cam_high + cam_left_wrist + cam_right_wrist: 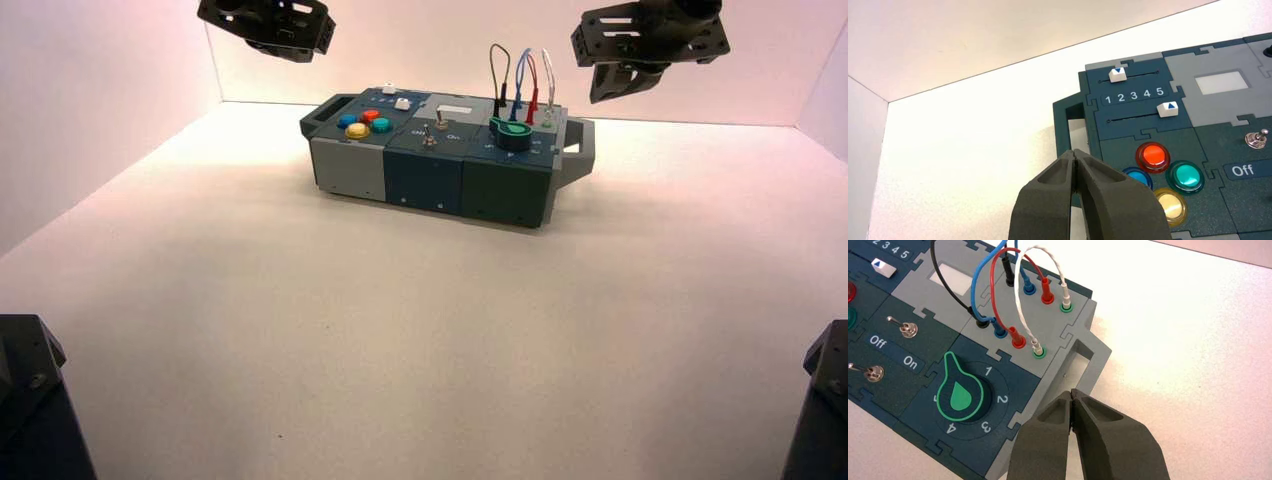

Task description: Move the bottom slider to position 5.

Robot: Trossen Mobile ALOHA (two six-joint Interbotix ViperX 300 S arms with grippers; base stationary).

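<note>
The left gripper point(1075, 156) hangs with fingers pressed together, holding nothing, above the box's handle point(1066, 125). This wrist view shows numbers 1 to 5: the bottom slider point(1167, 108), a white knob with a blue triangle, sits under 5. The right gripper point(1072, 396), also closed and empty, hovers beside the wires point(998, 295).

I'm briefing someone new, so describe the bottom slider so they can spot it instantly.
Find the box, then its dark blue panel with numbers 1 to 5, beside the coloured buttons. The bottom slider is the white knob in the slot nearer those buttons, under 5.
</note>
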